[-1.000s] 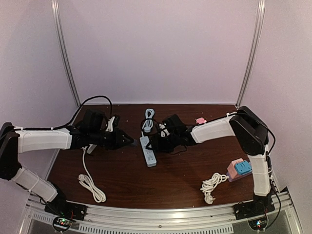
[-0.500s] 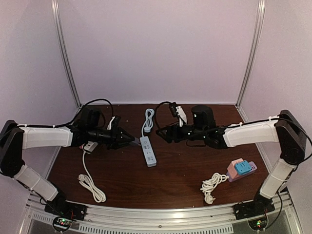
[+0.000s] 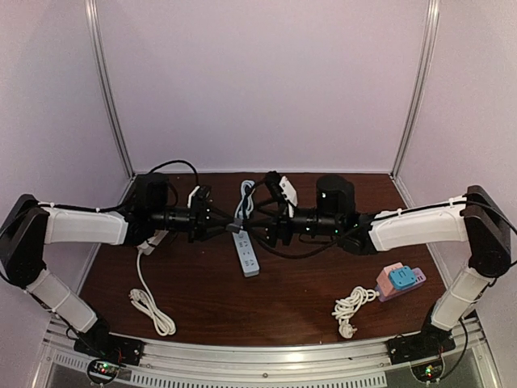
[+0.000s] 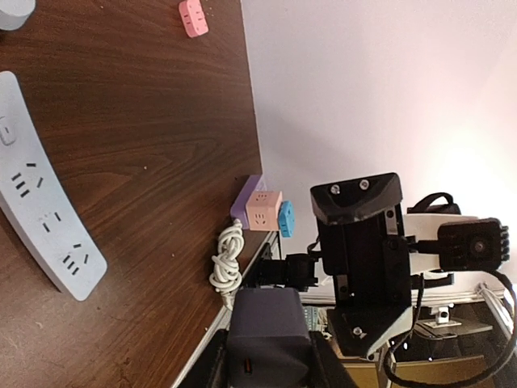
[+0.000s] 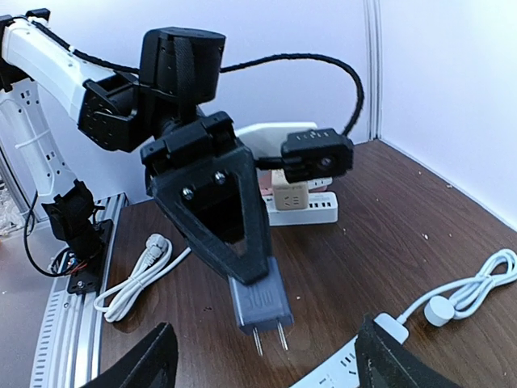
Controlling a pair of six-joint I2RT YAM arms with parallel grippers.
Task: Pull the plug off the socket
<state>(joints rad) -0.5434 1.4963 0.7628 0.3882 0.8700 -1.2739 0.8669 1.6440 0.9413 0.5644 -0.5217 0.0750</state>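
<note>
Previously, one second back, the right arm was folded with its elbow high and the right gripper (image 3: 262, 229) sat at the power strip (image 3: 246, 251). The arm had since risen and stretched out above the table (image 3: 307, 275), and the left wrist had turned. The two grippers faced each other above the far end of the strip. The strip itself had not moved.

The left gripper (image 5: 252, 273) was clamped on the grey plug (image 5: 260, 302). The plug hung in the air, clear of the strip, with its two prongs bare and pointing down. The right gripper stood with its fingers apart, holding nothing and facing the plug.

The table was dark brown wood. To the right on it lay a coiled white cable (image 3: 351, 305) and, near it, a pink and blue socket cube (image 3: 397, 280). A long white cable (image 3: 149, 303) lay to the left. Pale lilac walls (image 3: 266, 81) closed the back and both sides, with a metal post (image 3: 109, 89) in each rear corner.
</note>
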